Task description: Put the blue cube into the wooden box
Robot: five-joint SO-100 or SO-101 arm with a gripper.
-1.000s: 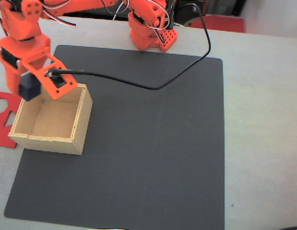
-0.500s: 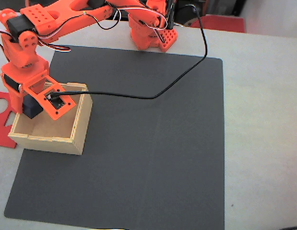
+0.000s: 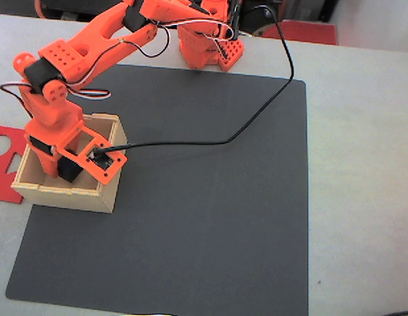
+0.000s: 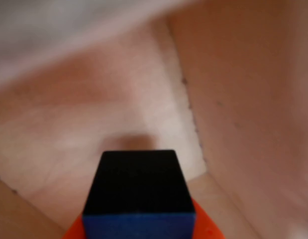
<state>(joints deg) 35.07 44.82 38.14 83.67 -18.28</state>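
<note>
**Cube down inside the box**

Small dark navy-blue cube [image 4: 139, 191] sits clamped between the orange two-finger gripper [image 3: 66, 168] jaws — light plywood box [image 3: 105, 191] floor straight beyond them, walls all around; release looks next.

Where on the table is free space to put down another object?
The dark mat lies bare to the right of the wooden box and below the black cable. It is crowded inside the box, where the gripper holds the blue cube.
</note>
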